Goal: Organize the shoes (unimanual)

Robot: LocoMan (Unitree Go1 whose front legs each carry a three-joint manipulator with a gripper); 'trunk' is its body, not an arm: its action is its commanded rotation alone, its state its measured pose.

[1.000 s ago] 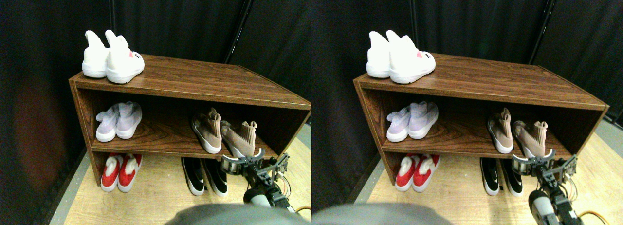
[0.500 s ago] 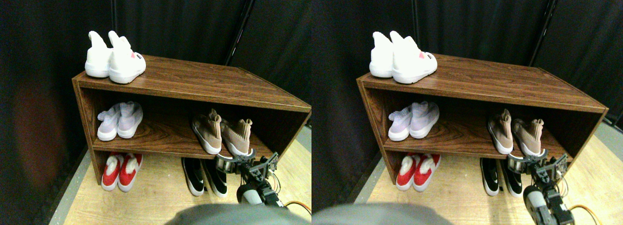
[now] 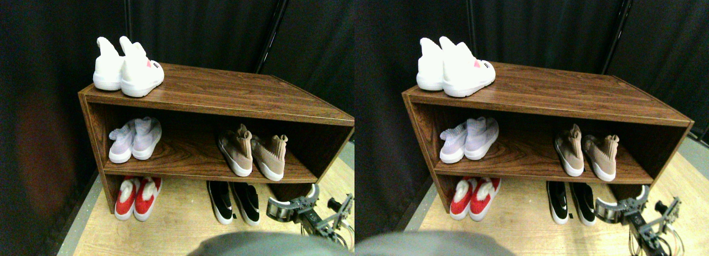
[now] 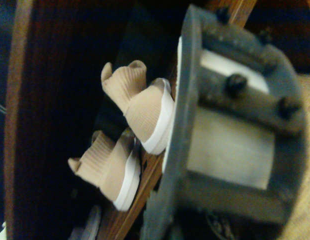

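Standing against dark curtains on pale wood flooring, the brown shelf unit [image 3: 221, 95] holds the tan knit shoes [image 3: 252, 152] side by side on its middle board; right gripper [image 3: 291, 207] hangs below, jaw state unclear.

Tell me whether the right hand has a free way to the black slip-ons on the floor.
Probably yes: the right hand hangs low beside the black slip-ons, with only bare floor between; the shelf above looks clear of them.
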